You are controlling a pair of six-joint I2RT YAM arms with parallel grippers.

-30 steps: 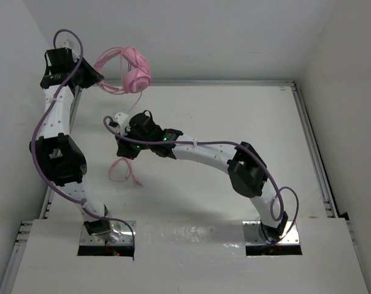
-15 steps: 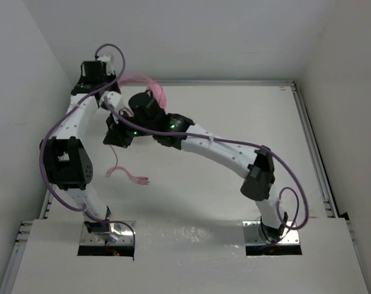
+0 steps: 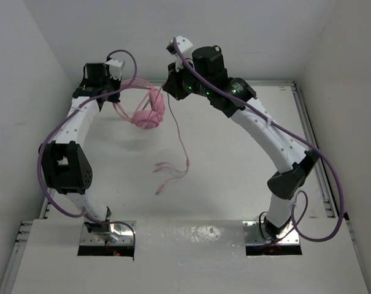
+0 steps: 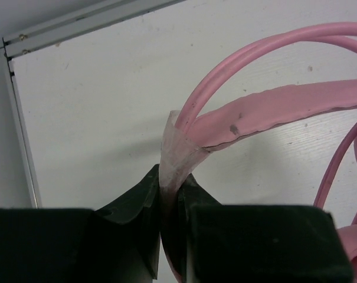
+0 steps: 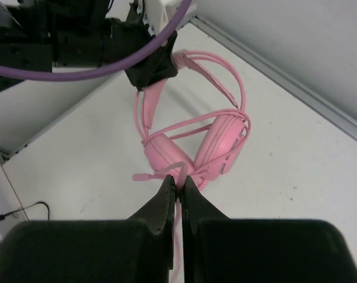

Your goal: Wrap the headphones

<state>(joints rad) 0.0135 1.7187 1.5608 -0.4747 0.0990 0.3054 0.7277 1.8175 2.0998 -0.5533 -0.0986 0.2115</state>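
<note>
Left claw (image 4: 171, 191) pinching headband (image 4: 272, 115); headphones (image 3: 149, 114) hang above far-left table (image 3: 234, 184), my anchor. Right claw (image 5: 178, 184) pressed shut on cord (image 3: 183, 144) near earcups (image 5: 222, 141); I judge it ready for looping. Cord tail dangles loose.

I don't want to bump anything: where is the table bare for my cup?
The table is bare between the hanging cord and the right arm. The far left corner is crowded: left tool and right tool hold the headphones and cord there.
</note>
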